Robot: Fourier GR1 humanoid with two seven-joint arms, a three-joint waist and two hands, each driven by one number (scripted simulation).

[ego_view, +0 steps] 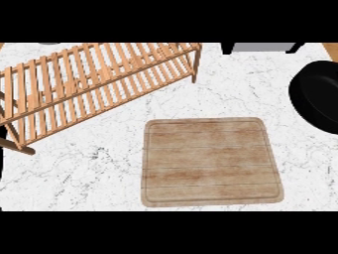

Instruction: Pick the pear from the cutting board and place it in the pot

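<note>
Marble counter [91,163] fills the lower part of the head view, and only part of a black arm comes into it, at the left edge, so neither hand's opening nor what it may hold can be told. Nearest lies the wooden cutting board [211,161], flat and square to the view, its top bare; no pear shows on it or anywhere else on the counter. Further back on the left stands a slatted wooden rack [84,82], tilted across the corner. At the right edge sits the black pot [325,96], partly cut off, well apart from the board; its inside is too dark to tell whether anything lies there. Judging from this, either the pear is already out of sight or the pick has not begun. The next move calls first for finding the pear.
</note>
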